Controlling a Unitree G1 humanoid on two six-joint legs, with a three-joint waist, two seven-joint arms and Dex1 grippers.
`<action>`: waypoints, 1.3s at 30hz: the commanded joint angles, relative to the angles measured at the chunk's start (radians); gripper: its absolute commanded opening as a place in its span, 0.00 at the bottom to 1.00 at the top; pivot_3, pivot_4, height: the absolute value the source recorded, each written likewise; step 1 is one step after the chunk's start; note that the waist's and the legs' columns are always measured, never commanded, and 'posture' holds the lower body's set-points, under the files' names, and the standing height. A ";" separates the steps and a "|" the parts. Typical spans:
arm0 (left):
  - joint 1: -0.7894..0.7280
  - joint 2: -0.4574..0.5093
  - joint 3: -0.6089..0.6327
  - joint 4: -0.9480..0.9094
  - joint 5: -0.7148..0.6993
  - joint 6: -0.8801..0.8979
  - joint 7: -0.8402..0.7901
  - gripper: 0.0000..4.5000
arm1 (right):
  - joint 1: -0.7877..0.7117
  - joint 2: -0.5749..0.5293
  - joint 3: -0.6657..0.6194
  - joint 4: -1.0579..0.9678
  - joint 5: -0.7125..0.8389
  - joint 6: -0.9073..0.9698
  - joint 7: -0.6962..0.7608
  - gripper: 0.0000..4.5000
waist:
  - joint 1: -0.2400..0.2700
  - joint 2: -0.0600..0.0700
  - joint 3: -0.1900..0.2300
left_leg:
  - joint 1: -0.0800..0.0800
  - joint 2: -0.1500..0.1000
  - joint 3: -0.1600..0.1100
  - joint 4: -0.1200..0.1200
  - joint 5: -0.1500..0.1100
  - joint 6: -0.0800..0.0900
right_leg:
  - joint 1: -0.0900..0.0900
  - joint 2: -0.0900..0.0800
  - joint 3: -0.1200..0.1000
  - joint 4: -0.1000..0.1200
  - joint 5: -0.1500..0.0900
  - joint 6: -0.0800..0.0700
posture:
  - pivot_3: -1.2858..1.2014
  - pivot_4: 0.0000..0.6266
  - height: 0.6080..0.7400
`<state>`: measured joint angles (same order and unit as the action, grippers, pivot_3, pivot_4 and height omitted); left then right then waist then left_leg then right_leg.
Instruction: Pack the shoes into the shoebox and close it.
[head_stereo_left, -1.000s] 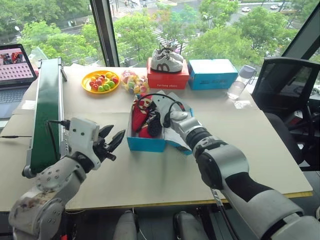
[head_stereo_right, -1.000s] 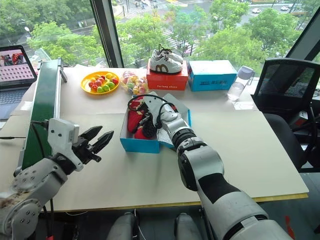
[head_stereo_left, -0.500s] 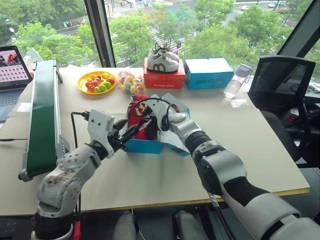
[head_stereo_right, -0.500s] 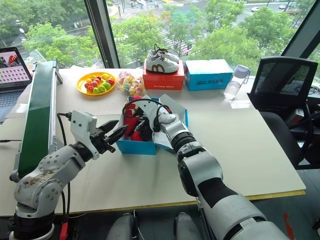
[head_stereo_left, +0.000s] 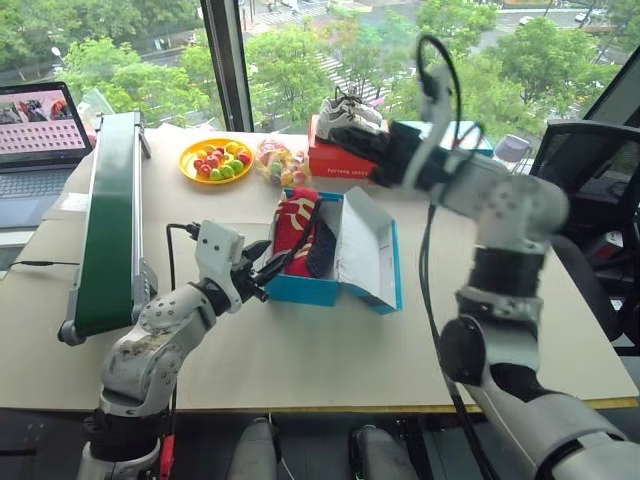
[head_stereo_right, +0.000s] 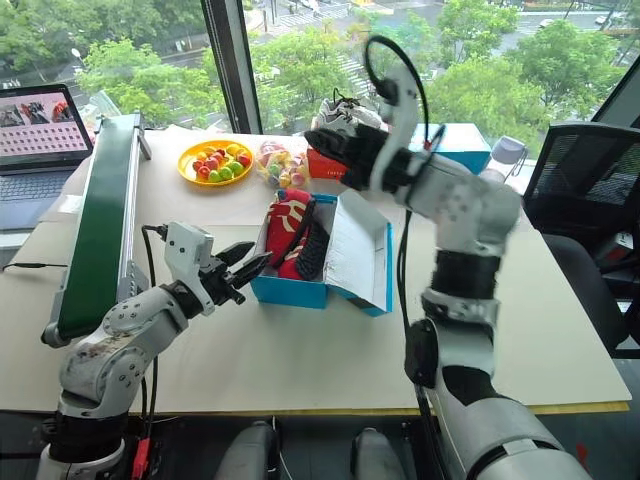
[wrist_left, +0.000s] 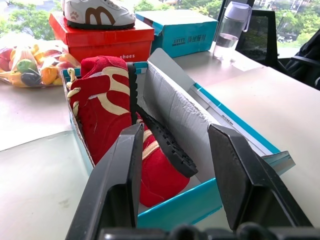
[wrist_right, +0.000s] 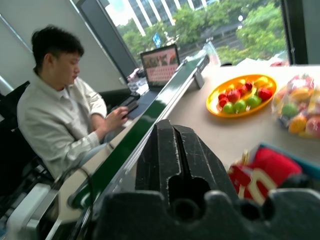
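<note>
Shoes (head_stereo_left: 300, 232) sit crammed in the open shoebox (head_stereo_left: 335, 290) at counter (head_stereo_left: 300, 350) centre, heels standing proud of the rim. Lid (head_stereo_left: 368, 250) hangs open at 3 o'clock. Left hand (head_stereo_right: 243, 275), half open and empty, is at the box's 9 o'clock; right hand (head_stereo_right: 335, 148), shut and empty, is raised at 12. Risk: lid jams on the protruding shoes, or the box skids.

The wide beige table (head_stereo_left: 300, 350) carries an open bright blue cardboard shoebox (head_stereo_left: 340, 290). Behind this box stand a round yellow plate of fruit (head_stereo_left: 216, 160), a clear bag of fruit (head_stereo_left: 277, 160) and a red box (head_stereo_left: 335, 165). Left of it lies a long green conveyor belt (head_stereo_left: 110, 220).
</note>
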<state>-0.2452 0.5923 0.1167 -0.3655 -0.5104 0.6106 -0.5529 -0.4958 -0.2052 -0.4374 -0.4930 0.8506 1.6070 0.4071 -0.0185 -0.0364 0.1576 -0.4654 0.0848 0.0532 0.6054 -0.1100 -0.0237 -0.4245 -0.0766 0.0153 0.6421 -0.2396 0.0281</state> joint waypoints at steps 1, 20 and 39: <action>0.027 0.089 0.079 0.033 -0.016 -0.043 -0.123 0.48 | 0.120 0.057 0.052 -0.087 -0.016 0.007 -0.153 0.00 | -0.008 0.001 0.000 | 0.001 0.000 0.000 0.000 0.000 0.000 | 0.000 0.000 0.001 0.001 0.000 0.000 | 0.52 0.24 1.00; 0.045 0.211 0.105 0.098 0.000 -0.030 -0.245 0.48 | 0.279 0.353 0.134 0.566 -0.346 -0.859 -0.438 0.00 | -0.007 -0.002 -0.004 | 0.007 0.001 0.002 -0.004 -0.006 -0.010 | 0.003 -0.002 -0.002 -0.011 -0.004 0.000 | 0.52 0.24 1.00; 0.036 0.194 0.091 0.066 0.002 -0.011 -0.215 0.48 | 0.033 0.420 -0.009 0.689 0.147 -1.053 -0.443 0.00 | -0.027 -0.010 -0.012 | 0.008 0.004 0.006 -0.016 -0.006 -0.010 | 0.002 -0.006 -0.005 -0.027 0.009 -0.003 | 0.52 0.24 1.00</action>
<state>-0.1962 0.7864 0.1973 -0.2623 -0.5096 0.6078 -0.7742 -0.3584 0.1327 -0.4618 0.2432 0.9429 0.5429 -0.0581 -0.0459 -0.0462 0.1456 -0.4582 0.0893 0.0603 0.5892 -0.1163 -0.0337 -0.4234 -0.0826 0.0102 0.6156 -0.2299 0.0250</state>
